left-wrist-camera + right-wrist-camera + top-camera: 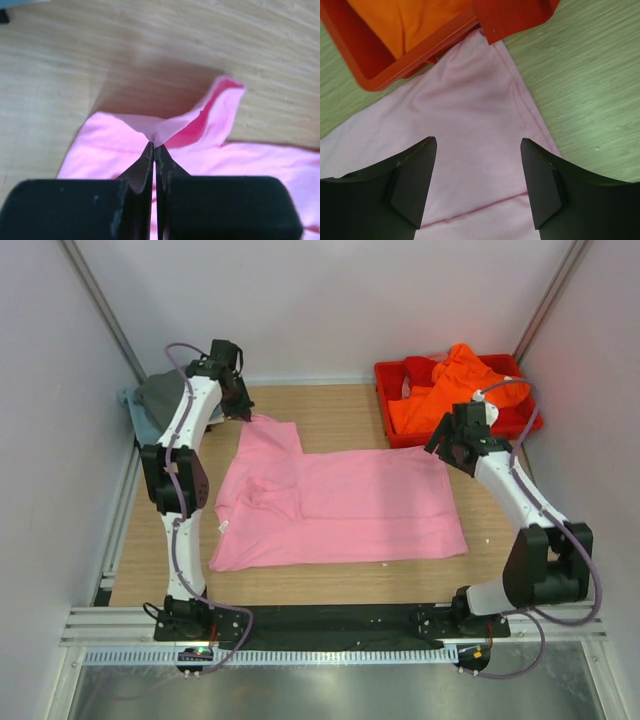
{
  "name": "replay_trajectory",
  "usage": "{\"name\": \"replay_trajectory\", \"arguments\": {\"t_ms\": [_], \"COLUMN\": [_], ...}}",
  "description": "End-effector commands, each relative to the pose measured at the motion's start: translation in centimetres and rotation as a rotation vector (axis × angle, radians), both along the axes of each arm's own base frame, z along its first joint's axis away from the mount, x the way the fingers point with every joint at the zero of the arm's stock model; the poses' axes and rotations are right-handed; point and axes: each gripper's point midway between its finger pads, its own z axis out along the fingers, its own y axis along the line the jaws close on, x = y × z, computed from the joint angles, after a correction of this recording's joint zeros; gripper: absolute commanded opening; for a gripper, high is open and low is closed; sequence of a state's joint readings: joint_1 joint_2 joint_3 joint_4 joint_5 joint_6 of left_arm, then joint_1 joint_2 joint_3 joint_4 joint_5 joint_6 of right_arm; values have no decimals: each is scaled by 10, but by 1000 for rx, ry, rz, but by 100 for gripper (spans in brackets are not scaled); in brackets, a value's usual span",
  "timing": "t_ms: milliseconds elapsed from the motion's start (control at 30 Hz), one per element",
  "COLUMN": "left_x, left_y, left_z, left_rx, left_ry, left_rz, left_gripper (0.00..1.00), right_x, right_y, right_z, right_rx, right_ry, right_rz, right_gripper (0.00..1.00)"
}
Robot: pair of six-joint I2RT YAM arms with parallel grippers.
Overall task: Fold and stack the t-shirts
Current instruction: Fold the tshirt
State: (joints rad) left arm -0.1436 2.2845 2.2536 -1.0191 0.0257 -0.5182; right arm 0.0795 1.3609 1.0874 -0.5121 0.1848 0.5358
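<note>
The light pink t-shirt (330, 505) lies spread on the wooden table. My left gripper (246, 412) is shut on the edge of its far-left sleeve and lifts it slightly; in the left wrist view the pinched pink cloth (165, 129) sits at the closed fingertips. My right gripper (452, 452) is open and empty above the shirt's far-right corner; the pink cloth (470, 130) shows between its jaws. The orange t-shirt (445, 390) lies crumpled in the red tray (388, 375). The dark grey t-shirt (165, 392) and a pale blue-grey one (127, 400) lie at the far left.
The red tray's corner (375, 75) lies close to the right gripper, resting over the pink shirt's edge. White walls enclose the table on three sides. Bare wood (330, 405) shows behind the pink shirt.
</note>
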Motion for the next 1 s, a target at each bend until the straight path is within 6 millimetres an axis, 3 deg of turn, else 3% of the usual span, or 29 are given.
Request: {"name": "replay_trajectory", "arguments": {"t_ms": [0,200,267,367,400,533,833,867,967], "left_x": [-40,-77,-84,-88,-88,-90,-94,-94,-95], "left_y": [7,-12,-14,-22,-22,-21,-26,-26,-25], "left_z": [18,17,12,20,19,23,22,22,20], "left_rx": [44,29,41,24,26,25,-6,-8,-8], "left_ry": [55,96,103,81,84,70,81,83,88], "left_rz": [-53,-138,-155,-175,-174,-176,-190,-188,-189], "left_gripper": [0,0,0,0,0,0,0,0,0], "right_x": [33,72,82,101,105,119,149,146,155], "right_y": [-21,-32,-33,-34,-34,-35,-33,-33,-32], "right_z": [-15,-71,-80,-98,-94,-109,-94,-110,-112], "right_rx": [-108,-128,-129,-149,-150,-179,-192,-197,-196], "right_ry": [-4,19,13,5,-14,-11,-107,-53,-46], "right_rz": [-18,13,18,40,38,70,99,110,119], "right_gripper": [73,64,63,60,60,60,61,60,56]}}
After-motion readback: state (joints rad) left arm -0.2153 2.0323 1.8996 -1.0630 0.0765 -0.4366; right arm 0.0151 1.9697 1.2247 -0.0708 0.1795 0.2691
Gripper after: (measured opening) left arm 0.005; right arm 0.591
